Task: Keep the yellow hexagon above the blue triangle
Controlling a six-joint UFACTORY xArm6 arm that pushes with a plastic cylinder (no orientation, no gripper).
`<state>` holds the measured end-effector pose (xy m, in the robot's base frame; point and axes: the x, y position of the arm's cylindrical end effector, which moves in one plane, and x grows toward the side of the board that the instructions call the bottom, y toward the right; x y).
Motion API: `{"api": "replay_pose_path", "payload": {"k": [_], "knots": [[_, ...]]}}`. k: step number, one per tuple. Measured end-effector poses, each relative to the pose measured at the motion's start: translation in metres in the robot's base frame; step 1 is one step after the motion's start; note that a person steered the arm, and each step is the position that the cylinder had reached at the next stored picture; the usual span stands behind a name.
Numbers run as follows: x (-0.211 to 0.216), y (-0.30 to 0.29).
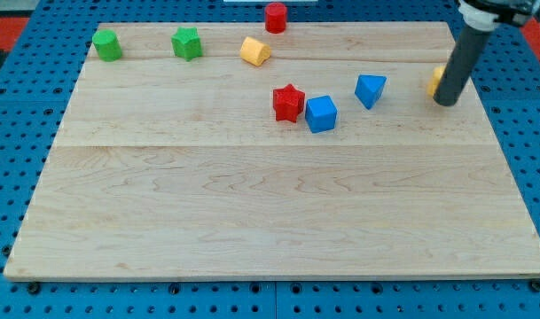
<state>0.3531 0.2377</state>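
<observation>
A yellow block that looks hexagonal (254, 50) lies near the view's top, left of centre. The blue triangle (370, 89) lies to its right and lower in the view, right of centre. A second yellow block (436, 80) sits at the view's right, mostly hidden behind my rod, so its shape cannot be made out. My tip (445, 103) rests on the board right beside this block, at its lower right, and well to the right of the blue triangle.
A red star (288, 103) and a blue cube (321, 113) sit side by side near the middle. A red cylinder (276, 16) stands at the top edge. A green block (107, 44) and a green star (187, 42) lie at the top left.
</observation>
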Motion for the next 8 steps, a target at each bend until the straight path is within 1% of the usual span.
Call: {"api": "replay_pose_path", "payload": {"k": [1,2,3,4,5,6,7,8], "knots": [[-0.040,-0.003],[0.027,0.009],[0.010,0.061],[-0.036,0.067],[-0.071,0.013],[-0.068,-0.023],[-0.052,-0.015],[-0.071,-0.048]]}}
